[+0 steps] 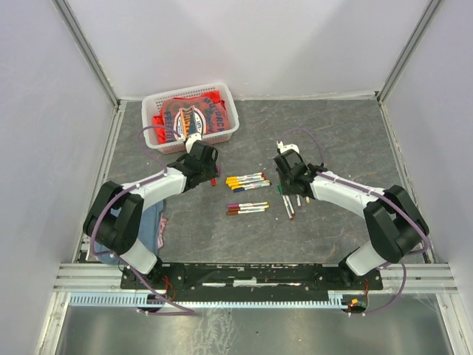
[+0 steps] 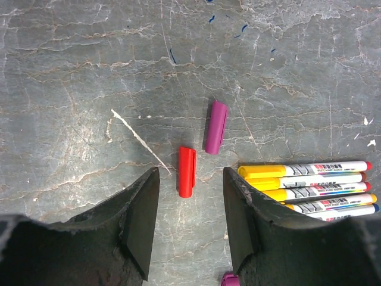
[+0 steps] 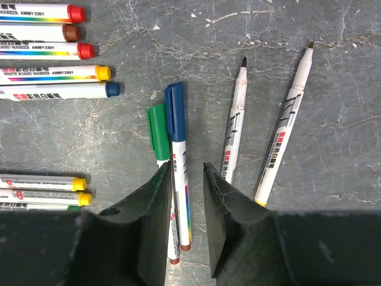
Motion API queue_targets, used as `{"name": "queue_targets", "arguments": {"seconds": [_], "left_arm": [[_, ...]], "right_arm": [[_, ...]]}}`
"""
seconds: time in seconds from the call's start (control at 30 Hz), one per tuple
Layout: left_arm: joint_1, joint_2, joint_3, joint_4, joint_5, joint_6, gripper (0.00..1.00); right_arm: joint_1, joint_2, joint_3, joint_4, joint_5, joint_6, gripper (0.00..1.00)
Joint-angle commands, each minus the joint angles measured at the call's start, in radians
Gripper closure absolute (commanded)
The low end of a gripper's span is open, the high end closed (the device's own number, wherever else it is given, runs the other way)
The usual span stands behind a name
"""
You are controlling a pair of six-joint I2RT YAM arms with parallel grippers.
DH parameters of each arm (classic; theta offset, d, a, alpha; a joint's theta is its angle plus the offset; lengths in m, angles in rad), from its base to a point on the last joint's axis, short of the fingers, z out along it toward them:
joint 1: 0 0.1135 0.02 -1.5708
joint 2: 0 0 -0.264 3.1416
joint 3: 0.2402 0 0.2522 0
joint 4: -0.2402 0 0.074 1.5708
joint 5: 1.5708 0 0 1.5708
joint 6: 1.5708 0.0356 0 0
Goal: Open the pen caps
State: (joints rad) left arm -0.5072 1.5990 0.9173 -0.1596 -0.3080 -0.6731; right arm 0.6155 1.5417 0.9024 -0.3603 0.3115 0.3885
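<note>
Hovering over the table [image 2: 71,71], L gripper [image 2: 191,199] is about half open, holding nothing. Loose red cap [image 2: 186,171] lies flat btwn its fingertips, loose purple cap [image 2: 215,127] just beyond, the two apart. Yellow caps [image 2: 262,179] sit on pens at its right. R gripper [image 3: 188,173], jaws narrowly apart, straddles a pen w/ blue cap [image 3: 174,110] on; green cap [image 3: 157,128] alongside, also on. Two bare-tipped pens [image 3: 235,128] lie right of them. Far back: basket [image 1: 229,118] w/ red cloth [image 1: 185,111].
</note>
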Motion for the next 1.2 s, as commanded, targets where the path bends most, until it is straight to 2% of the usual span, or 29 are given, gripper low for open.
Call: {"name": "queue_targets", "arguments": {"seconds": [0.0,0.9,1.17], "left_arm": [[-0.002,-0.051,-0.003,0.029,-0.002,-0.005,0.46],[-0.003,-0.12,0.021,0.013,0.01,0.001,0.46],[-0.002,-0.128,0.04,0.012,0.036,0.002,0.46]], "right_arm": [[0.006,0.017,-0.004,0.015,-0.005,0.01,0.66],[0.006,0.125,0.01,-0.036,-0.024,0.022,0.72],[0.006,0.151,0.012,-0.061,-0.053,0.04,0.89]]}}
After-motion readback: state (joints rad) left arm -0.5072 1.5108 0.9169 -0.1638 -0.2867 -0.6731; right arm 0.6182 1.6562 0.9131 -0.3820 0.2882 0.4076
